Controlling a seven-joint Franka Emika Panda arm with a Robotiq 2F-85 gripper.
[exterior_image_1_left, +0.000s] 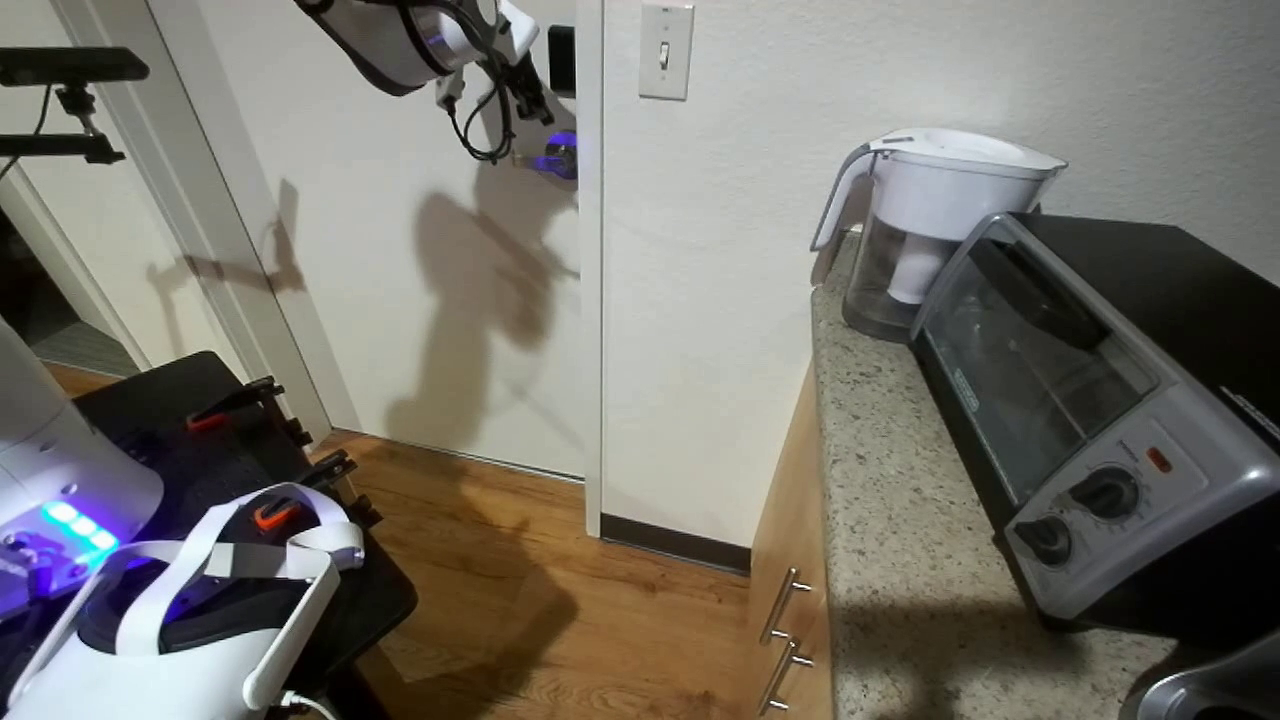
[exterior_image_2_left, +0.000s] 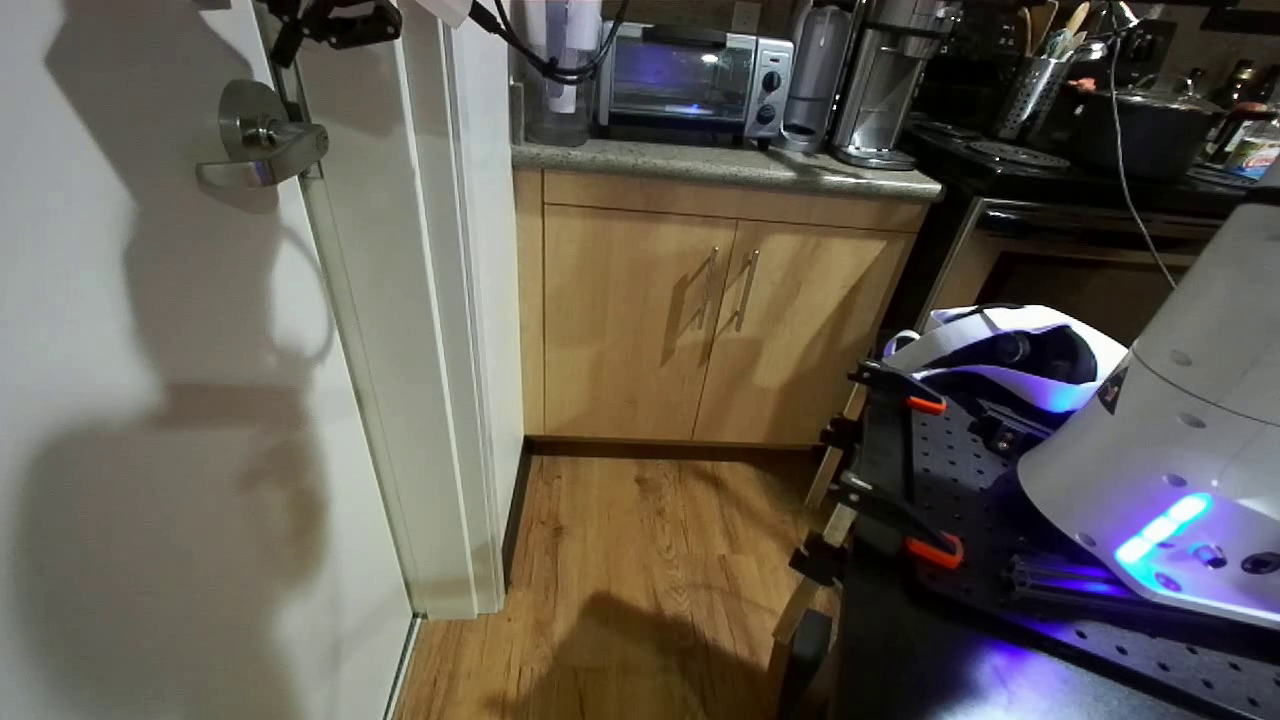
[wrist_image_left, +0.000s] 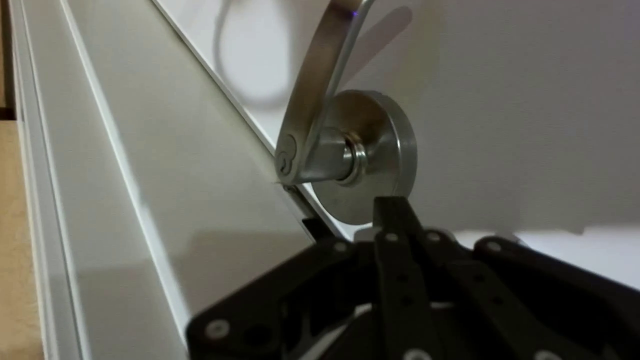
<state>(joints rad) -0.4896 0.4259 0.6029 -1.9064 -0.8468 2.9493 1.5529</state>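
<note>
- Nearest, at lower centre of the wrist view: one black gripper (wrist_image_left: 400, 212) with both jaws pressed together.
- Just beyond, at upper centre there: one metal door lever (wrist_image_left: 308, 100) with one keyhole (wrist_image_left: 285, 162) at the lower end. At upper left of an exterior view: the same lever (exterior_image_2_left: 250, 172), below the gripper and apart from it.
- Behind the lever: one round metal plate (wrist_image_left: 387, 170) on one white door (wrist_image_left: 510, 120), spread over the upper right.
- Slanting through the left half: one pale door jamb (wrist_image_left: 160, 140).
- At lower right of an exterior view: one black table (exterior_image_2_left: 900, 640) with two orange-tipped clamps (exterior_image_2_left: 937, 551) along the edge.
- Higher on that table, at right: one white headset (exterior_image_2_left: 985, 320).
- Farther off, at centre: two wooden cabinet doors (exterior_image_2_left: 635, 330) with two bar handles (exterior_image_2_left: 748, 290), side by side.
- Above, near the top edge, on one speckled counter (exterior_image_2_left: 720, 165): one pitcher (exterior_image_2_left: 555, 128), partly behind cables (exterior_image_2_left: 575, 73); just beside it, one toaster oven (exterior_image_2_left: 680, 75) with two knobs (exterior_image_2_left: 770, 82).
- At upper right, well back: one lidded pot (exterior_image_2_left: 1150, 135).
</note>
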